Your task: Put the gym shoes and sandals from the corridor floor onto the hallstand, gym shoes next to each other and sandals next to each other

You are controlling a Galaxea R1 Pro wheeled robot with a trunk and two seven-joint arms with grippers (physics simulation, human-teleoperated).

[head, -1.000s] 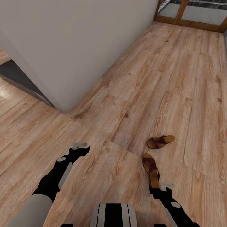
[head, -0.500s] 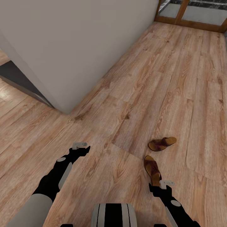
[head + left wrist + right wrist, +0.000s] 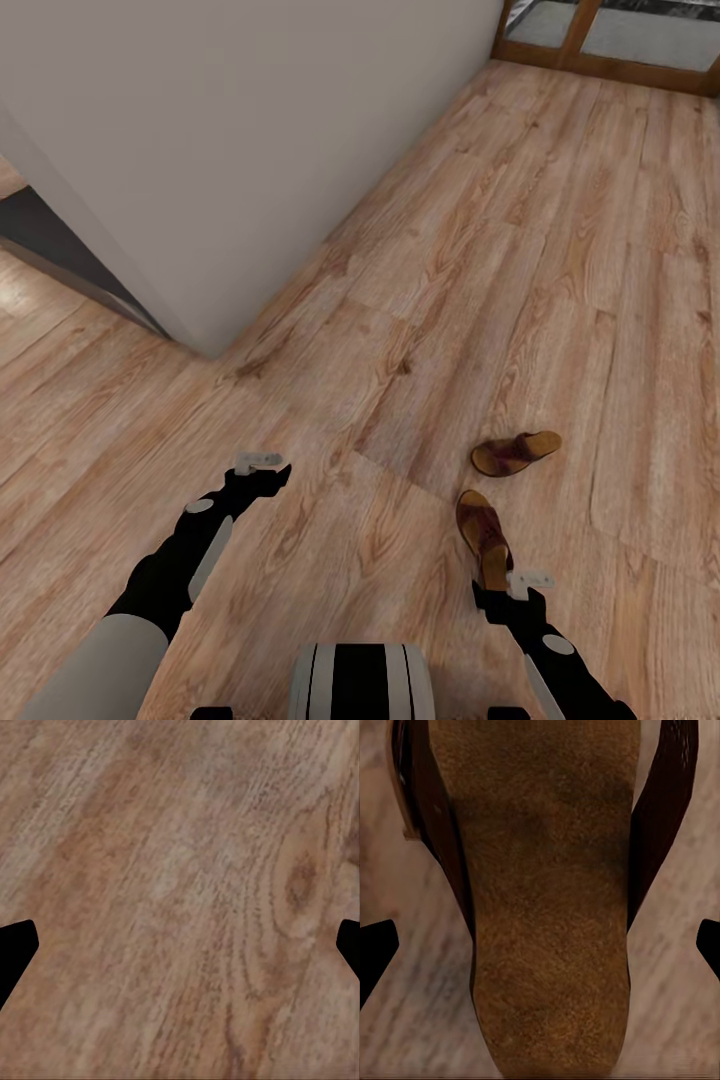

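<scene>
My left hand (image 3: pixel 258 462) hangs spread wide over bare floor (image 3: pixel 560 250), holding nothing, kept out of the way, I judge, while the right works. Ahead and to its right the near sandal (image 3: pixel 483 537) lies flat on the planks, the far sandal (image 3: pixel 515 452) just beyond it, apart and angled across. My right hand (image 3: pixel 530 580) hovers straight above the near sandal's heel, fingers spread and empty, lined up to drop astride the footbed.
</scene>
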